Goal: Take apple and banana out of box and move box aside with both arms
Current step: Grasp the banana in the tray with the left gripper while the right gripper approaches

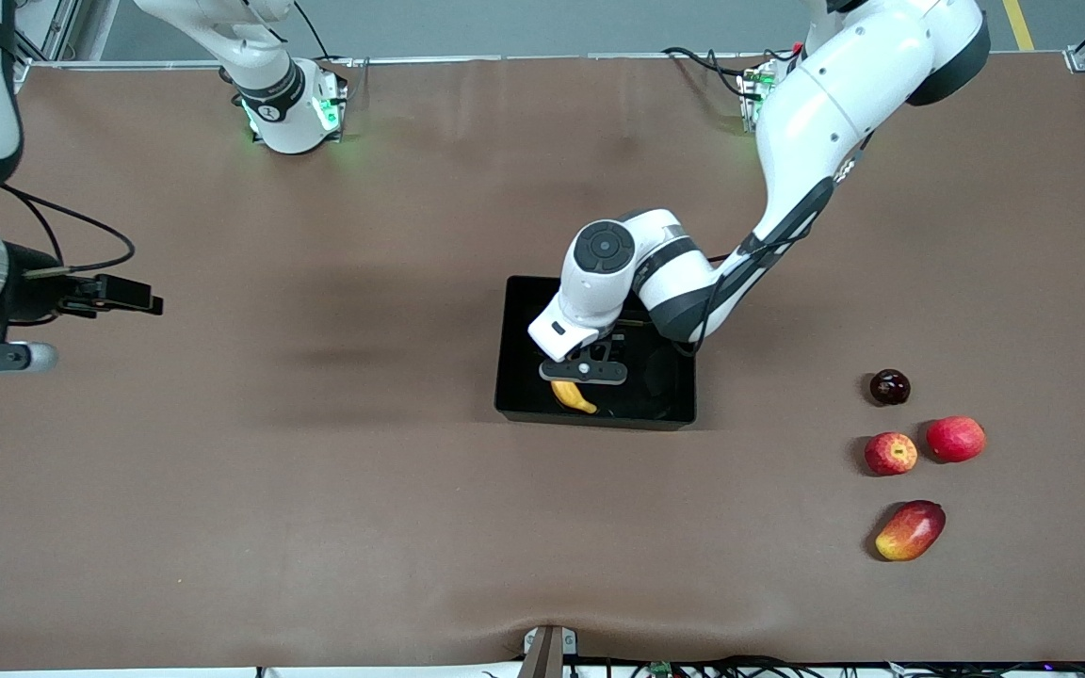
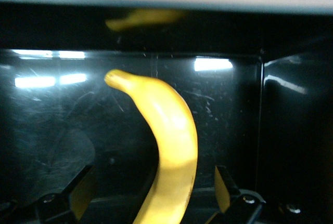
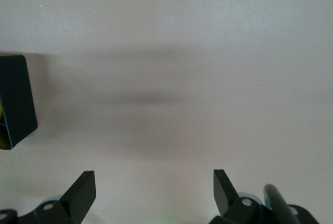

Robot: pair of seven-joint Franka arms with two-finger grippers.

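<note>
We see the tray [image 1: 524,377] at the table's [image 1: 316,490] middle, with the banana [image 1: 574,396] in it, along its wall nearest the front camera. 4 fruits cluster toward the left arm's end: plum [image 1: 890,387] farthest from the camera, apple [image 1: 891,453] beside another round fruit [image 1: 956,439], mango [image 1: 910,530] nearest the camera-side edge.

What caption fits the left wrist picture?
Open left gripper over the banana lying in the black tray.

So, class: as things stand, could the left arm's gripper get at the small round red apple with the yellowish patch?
Probably yes: the small round red apple lies uncovered at the left arm's end, and the left gripper, open over the banana, holds nothing.
</note>
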